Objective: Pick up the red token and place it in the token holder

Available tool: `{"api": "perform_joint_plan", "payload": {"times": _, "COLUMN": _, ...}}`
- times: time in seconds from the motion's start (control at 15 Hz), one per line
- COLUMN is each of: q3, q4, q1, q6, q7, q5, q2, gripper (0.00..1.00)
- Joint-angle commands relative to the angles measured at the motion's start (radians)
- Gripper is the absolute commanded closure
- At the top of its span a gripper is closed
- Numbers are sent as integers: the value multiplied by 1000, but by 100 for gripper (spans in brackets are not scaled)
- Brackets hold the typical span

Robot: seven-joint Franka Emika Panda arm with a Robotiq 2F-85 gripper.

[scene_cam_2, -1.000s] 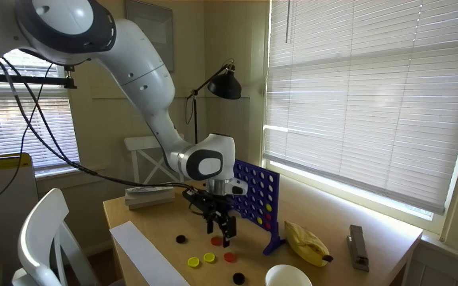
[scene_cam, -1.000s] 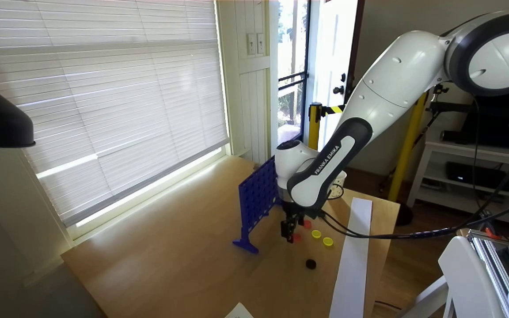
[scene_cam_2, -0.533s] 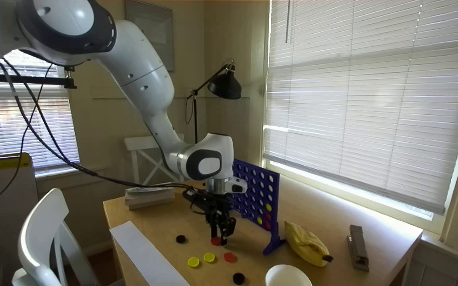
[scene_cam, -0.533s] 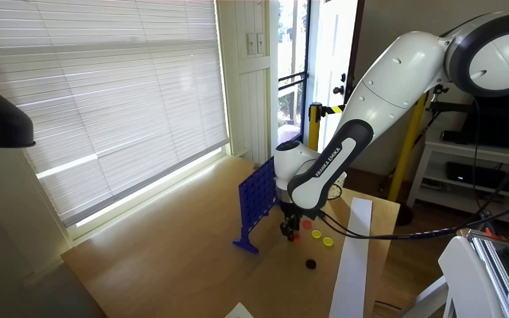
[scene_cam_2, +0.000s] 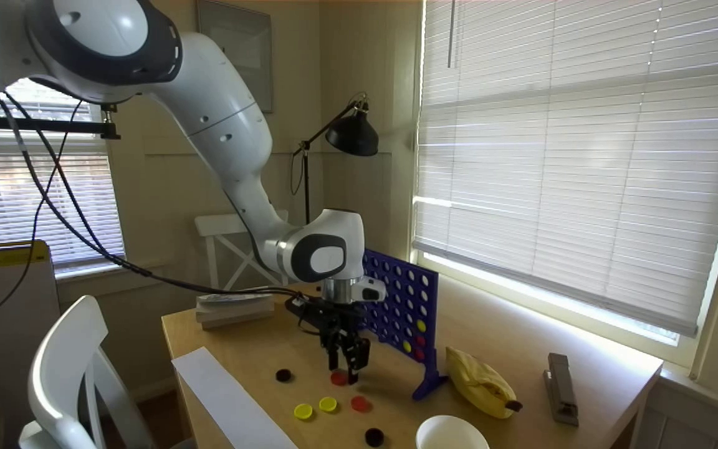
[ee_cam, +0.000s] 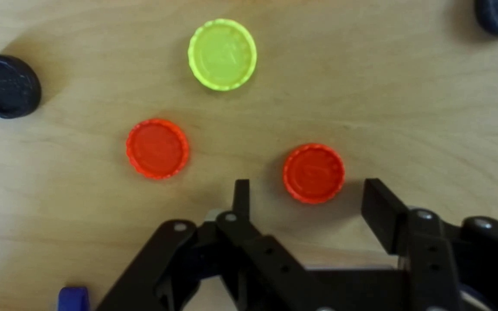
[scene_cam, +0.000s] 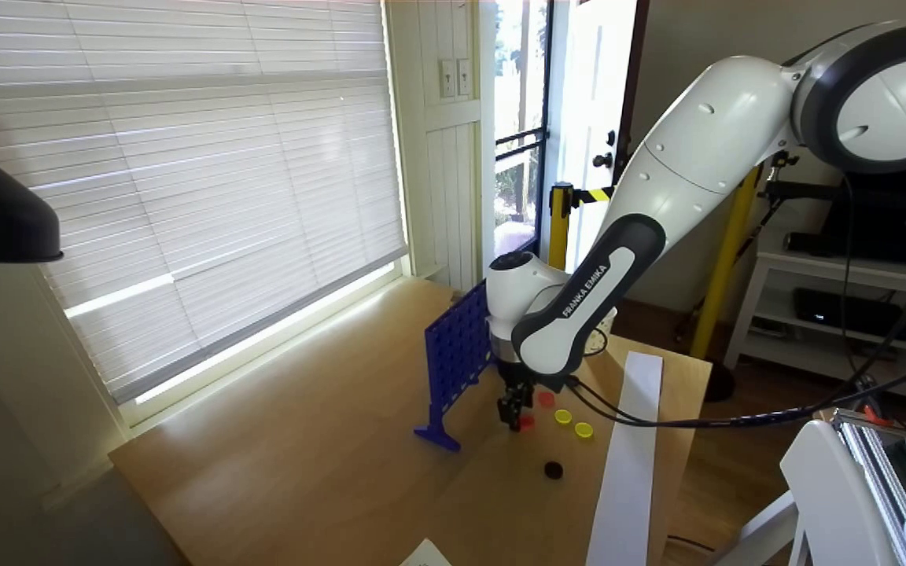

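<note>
The gripper (scene_cam_2: 343,368) stands wide above the table (scene_cam: 288,440), its fingers (ee_cam: 242,198) pointing down and well apart. In the wrist view a red token (ee_cam: 314,173) shows in the gap between them, lying flat, with wood visible on either side of it; how high the tips are over it I cannot tell. Outside the gap lies a second red token (ee_cam: 157,149), near a yellow token (ee_cam: 222,54). In an exterior view another yellow token (scene_cam_2: 303,411) lies just beside that one, towards a white strip (scene_cam_2: 228,399), and a black token (scene_cam_2: 283,375) and its twin (scene_cam_2: 374,437) lie well apart. The holder (scene_cam: 457,346) stands upright beside the gripper. In its end column a yellow disc (scene_cam_2: 421,325) sits above two red discs (scene_cam_2: 419,355); one more yellow disc (scene_cam_2: 407,347) fills the next column's bottom hole. A banana (scene_cam_2: 480,383) lies just beside the holder's foot (scene_cam_2: 427,385), with a stapler (scene_cam_2: 561,390) farther off and a white cup (scene_cam_2: 451,434) partly cut off below
</note>
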Motion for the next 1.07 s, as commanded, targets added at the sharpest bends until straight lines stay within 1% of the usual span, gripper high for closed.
{"api": "perform_joint_plan", "payload": {"times": 0.0, "q3": 0, "q4": -3, "q1": 3, "q6": -1, "q7": 4, "q5": -19, "q2": 1, "gripper": 33}}
{"api": "perform_joint_plan", "payload": {"times": 0.27, "q3": 13, "q4": -2, "q1": -8, "q6": -17, "q7": -11, "q5": -9, "q2": 2, "gripper": 38}}
{"api": "perform_joint_plan", "payload": {"times": 0.47, "q3": 14, "q4": -2, "q1": -10, "q6": -20, "q7": -12, "q5": -8, "q2": 2, "gripper": 37}}
{"api": "perform_joint_plan", "payload": {"times": 0.53, "q3": 13, "q4": -2, "q1": -9, "q6": -20, "q7": -11, "q5": -9, "q2": 2, "gripper": 39}}
{"api": "perform_joint_plan", "payload": {"times": 0.6, "q3": 16, "q4": -1, "q1": -11, "q6": -22, "q7": -13, "q5": -6, "q2": 3, "gripper": 44}}
{"api": "perform_joint_plan", "payload": {"times": 0.73, "q3": 20, "q4": 3, "q1": -14, "q6": -30, "q7": -15, "q5": -4, "q2": 5, "gripper": 45}}
{"api": "perform_joint_plan", "payload": {"times": 0.8, "q3": 18, "q4": 3, "q1": -13, "q6": -28, "q7": -13, "q5": -5, "q2": 7, "gripper": 63}}
{"api": "perform_joint_plan", "payload": {"times": 0.87, "q3": 20, "q4": 3, "q1": -14, "q6": -28, "q7": -16, "q5": -5, "q2": 7, "gripper": 69}}
{"api": "perform_joint_plan", "payload": {"times": 0.93, "q3": 26, "q4": 5, "q1": -19, "q6": -36, "q7": -19, "q5": 1, "q2": 7, "gripper": 72}}
{"api": "perform_joint_plan", "payload": {"times": 1.0, "q3": 36, "q4": 7, "q1": -26, "q6": -68, "q7": -19, "q5": 15, "q2": 1, "gripper": 79}}
